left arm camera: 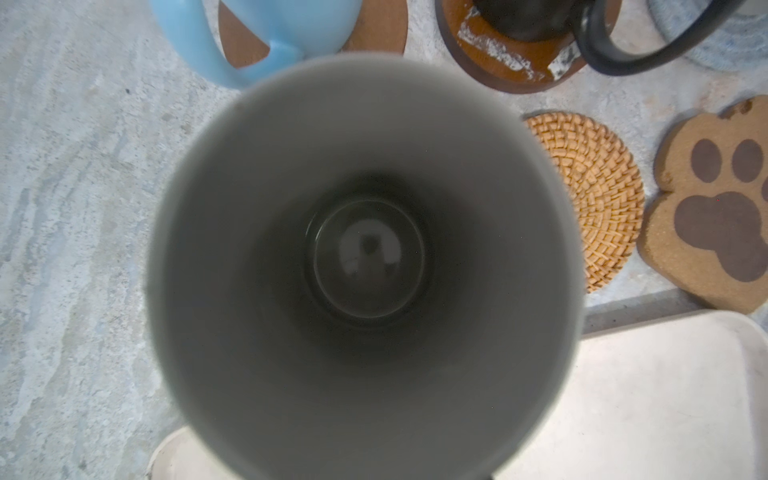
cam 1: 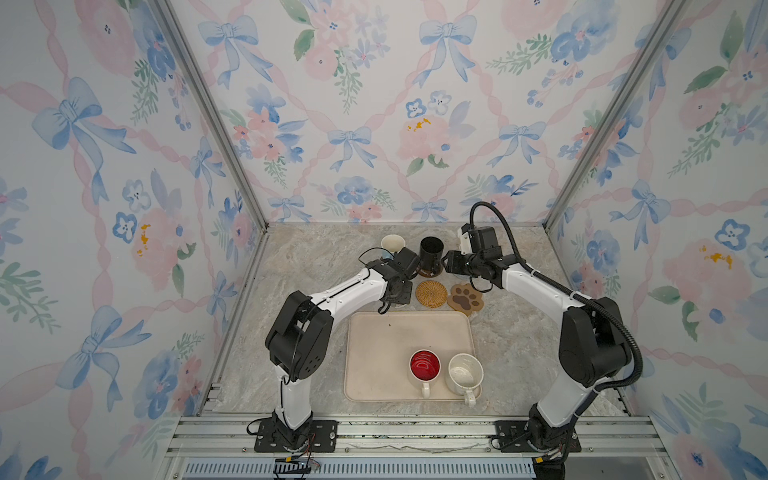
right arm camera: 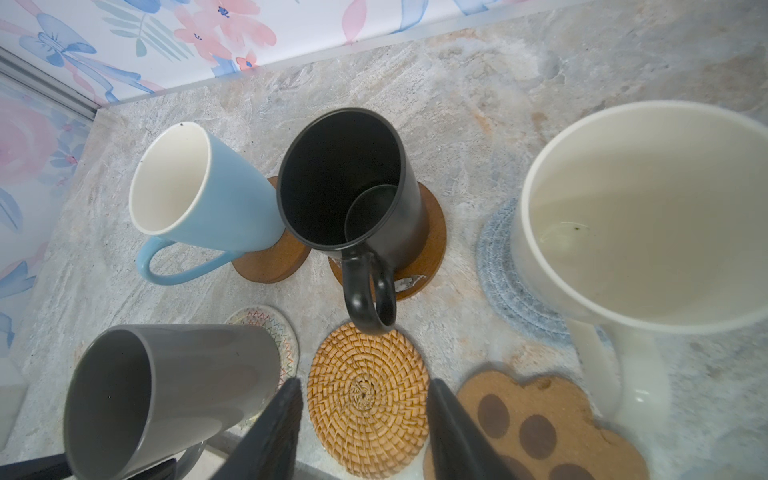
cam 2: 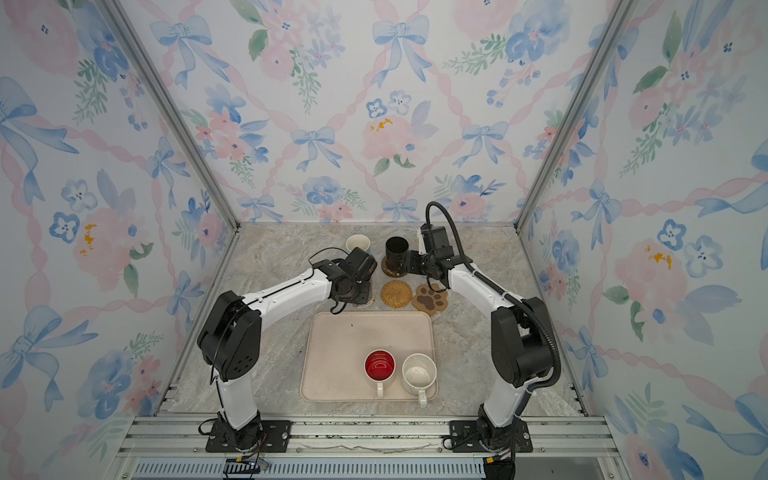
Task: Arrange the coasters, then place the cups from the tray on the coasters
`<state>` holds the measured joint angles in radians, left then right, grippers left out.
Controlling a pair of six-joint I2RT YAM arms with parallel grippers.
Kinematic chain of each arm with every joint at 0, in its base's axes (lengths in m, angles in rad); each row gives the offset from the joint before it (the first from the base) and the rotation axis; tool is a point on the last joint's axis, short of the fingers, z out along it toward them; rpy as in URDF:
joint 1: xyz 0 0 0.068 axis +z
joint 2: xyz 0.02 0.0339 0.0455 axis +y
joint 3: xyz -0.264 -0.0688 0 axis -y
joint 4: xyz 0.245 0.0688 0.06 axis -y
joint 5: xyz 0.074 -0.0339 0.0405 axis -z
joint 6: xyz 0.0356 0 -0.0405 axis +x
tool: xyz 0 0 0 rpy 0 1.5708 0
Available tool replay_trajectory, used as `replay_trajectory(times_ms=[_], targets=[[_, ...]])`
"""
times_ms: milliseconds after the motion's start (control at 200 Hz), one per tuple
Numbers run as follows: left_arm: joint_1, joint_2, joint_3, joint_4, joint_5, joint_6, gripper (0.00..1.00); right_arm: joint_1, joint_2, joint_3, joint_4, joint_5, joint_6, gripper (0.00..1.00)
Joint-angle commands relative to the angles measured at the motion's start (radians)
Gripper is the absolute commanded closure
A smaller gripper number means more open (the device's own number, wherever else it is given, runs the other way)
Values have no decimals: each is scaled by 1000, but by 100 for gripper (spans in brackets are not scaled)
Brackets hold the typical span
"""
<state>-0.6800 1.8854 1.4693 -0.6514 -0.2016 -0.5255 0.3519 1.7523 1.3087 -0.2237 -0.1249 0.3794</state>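
Both top views buried the grey ceramic mug (left arm camera: pixel 365 257) under the left gripper (cam 1: pixel 395 297), but the right wrist cam caught it on the cream crochet round coaster (right arm camera: pixel 270 324), just past the far edge of the beige rectangular tray (cam 1: pixel 374 357). The left arm was stretched forward, wrist pointing down, jaws partly open at the grey mug, any motion in them impossible to read. The right gripper (right arm camera: pixel 365 382) hung beside the black mug (cam 1: pixel 431 253), fingers apart and empty.

we read no words, numbers, labels or brand marks in any view, the nearest thing to a sign we see is the dark paw print on the brown paw coaster (right arm camera: pixel 552 399)
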Motion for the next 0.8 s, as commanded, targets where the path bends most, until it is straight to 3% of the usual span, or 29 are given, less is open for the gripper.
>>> replay_trajectory(times_ms=[0,540,705,795], targets=[[7,-57,19,12,-21,7,66,-13,-32,-9,-15,-11,14,48],[7,-253,-45,29,-88,21,62,84,-290,-51,-156,218,-53,45],[7,-341,-132,117,-117,25,63,164,-427,-98,-246,335,-97,41],[5,-424,-228,245,-116,35,63,216,-503,-131,-307,418,-113,39]])
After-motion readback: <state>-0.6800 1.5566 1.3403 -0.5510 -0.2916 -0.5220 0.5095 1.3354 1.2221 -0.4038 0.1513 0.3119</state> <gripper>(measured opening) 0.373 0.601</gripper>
